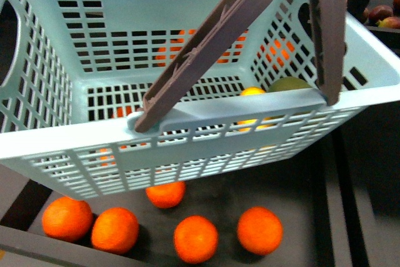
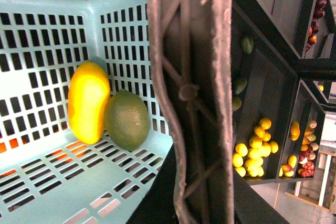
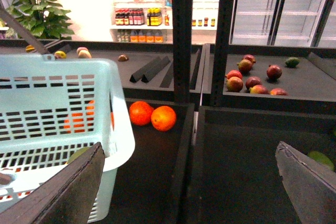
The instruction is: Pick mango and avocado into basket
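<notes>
The turquoise basket (image 1: 94, 139) hangs tilted above the shelf, its brown-grey handles (image 1: 212, 42) raised. My left gripper is shut on the basket's handle (image 2: 191, 98), which fills the middle of the left wrist view and hides the fingers. Inside, the yellow mango (image 2: 88, 102) and the dark green avocado (image 2: 127, 119) lie side by side, touching, in a corner of the slotted floor. The front view shows both behind the near rim: mango (image 1: 252, 92), avocado (image 1: 289, 84). My right gripper (image 3: 184, 187) is open beside the basket (image 3: 63, 98), with nothing between its fingers.
Several oranges (image 1: 195, 239) lie on the black shelf tray under the basket, and two more (image 3: 152, 116) sit beyond it. A dark upright post (image 3: 181, 35) divides the bins. Red-green fruits (image 3: 252, 80) fill the far right bin. Yellow fruits (image 2: 254, 145) are in a side bin.
</notes>
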